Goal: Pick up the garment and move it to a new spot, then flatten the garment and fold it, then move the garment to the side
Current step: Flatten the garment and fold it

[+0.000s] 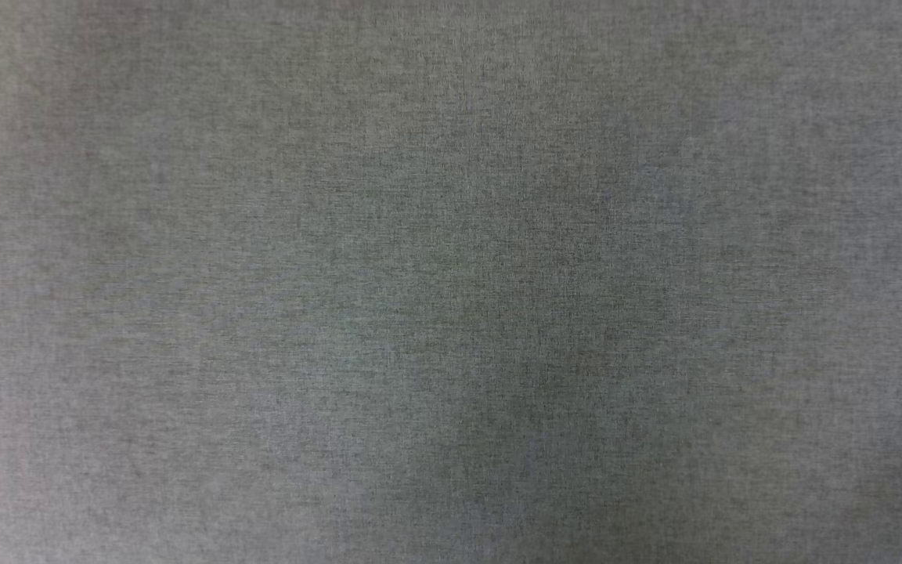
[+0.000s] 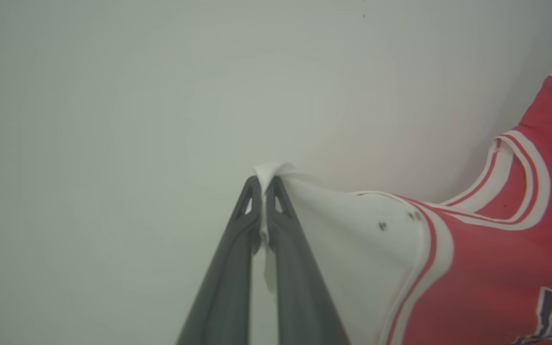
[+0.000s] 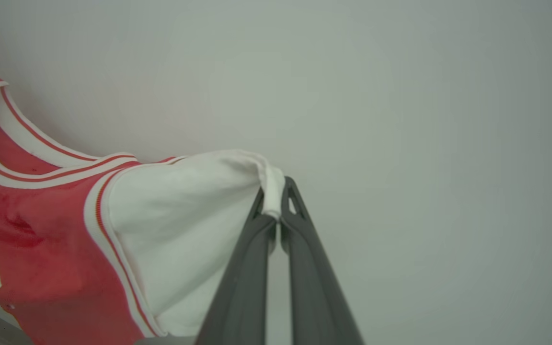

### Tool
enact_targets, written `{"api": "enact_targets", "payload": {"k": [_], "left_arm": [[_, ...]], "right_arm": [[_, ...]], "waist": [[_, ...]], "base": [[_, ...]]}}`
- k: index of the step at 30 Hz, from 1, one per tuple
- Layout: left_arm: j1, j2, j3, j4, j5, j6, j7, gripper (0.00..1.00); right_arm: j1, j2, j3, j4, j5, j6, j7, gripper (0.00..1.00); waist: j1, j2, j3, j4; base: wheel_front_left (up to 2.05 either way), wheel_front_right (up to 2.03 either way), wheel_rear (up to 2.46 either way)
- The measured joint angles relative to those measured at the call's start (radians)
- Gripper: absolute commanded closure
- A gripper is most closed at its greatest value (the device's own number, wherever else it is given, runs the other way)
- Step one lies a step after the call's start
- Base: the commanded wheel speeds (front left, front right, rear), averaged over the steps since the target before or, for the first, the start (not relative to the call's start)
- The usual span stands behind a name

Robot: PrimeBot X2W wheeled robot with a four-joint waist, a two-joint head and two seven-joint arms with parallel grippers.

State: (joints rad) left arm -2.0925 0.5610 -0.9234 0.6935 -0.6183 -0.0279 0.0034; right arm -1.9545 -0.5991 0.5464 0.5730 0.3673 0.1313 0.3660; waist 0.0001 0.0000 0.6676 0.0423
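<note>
Currently I am holding the garment [image 2: 472,268] lifted and spread. The left gripper [image 2: 262,184] and right gripper [image 3: 273,191] are each pinching a white sleeve tip, one either side of the collar [image 2: 542,187]. By my judgement, placing, flattening, folding and setting aside are remaining.

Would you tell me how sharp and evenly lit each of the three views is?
Head view: grainy grey textured surface, a soft darker patch right of centre. Left wrist view: hazy, low contrast; left gripper and garment slightly soft. Right wrist view: same milky haze over the right gripper, no glare.
</note>
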Motion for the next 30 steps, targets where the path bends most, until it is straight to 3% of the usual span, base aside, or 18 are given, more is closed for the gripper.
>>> {"api": "enact_targets", "payload": {"k": [6, 16, 22, 30], "left_arm": [[0.088, -0.009, -0.007, 0.063, -0.028, -0.018, -0.059, 1.0], [0.403, -0.006, -0.021, 0.079, -0.098, -0.029, -0.211, 1.0], [0.647, 0.039, -0.007, -0.034, -0.151, 0.024, -0.25, 1.0], [1.047, 0.129, -0.001, -0.264, -0.211, 0.149, -0.263, 1.0]], "right_arm": [[0.063, 0.023, 0.025, 0.083, 0.033, 0.0, -0.096, 1.0], [0.368, 0.05, 0.088, 0.116, 0.119, 0.0, -0.26, 1.0], [0.583, 0.036, 0.126, 0.057, 0.169, 0.0, -0.307, 1.0], [0.932, -0.016, 0.15, -0.058, 0.226, 0.0, -0.332, 1.0]], "waist": [[0.0, 0.0001, 0.007, -0.008], [-0.0001, 0.0, -0.096, -0.028], [-0.0002, 0.0, -0.185, -0.037], [-0.0002, 0.0, -0.295, -0.036]], "base": [[0.0, 0.0, 0.0], [0.0, 0.0, 0.0], [0.0, 0.0, 0.0], [0.0, 0.0, 0.0]]}}
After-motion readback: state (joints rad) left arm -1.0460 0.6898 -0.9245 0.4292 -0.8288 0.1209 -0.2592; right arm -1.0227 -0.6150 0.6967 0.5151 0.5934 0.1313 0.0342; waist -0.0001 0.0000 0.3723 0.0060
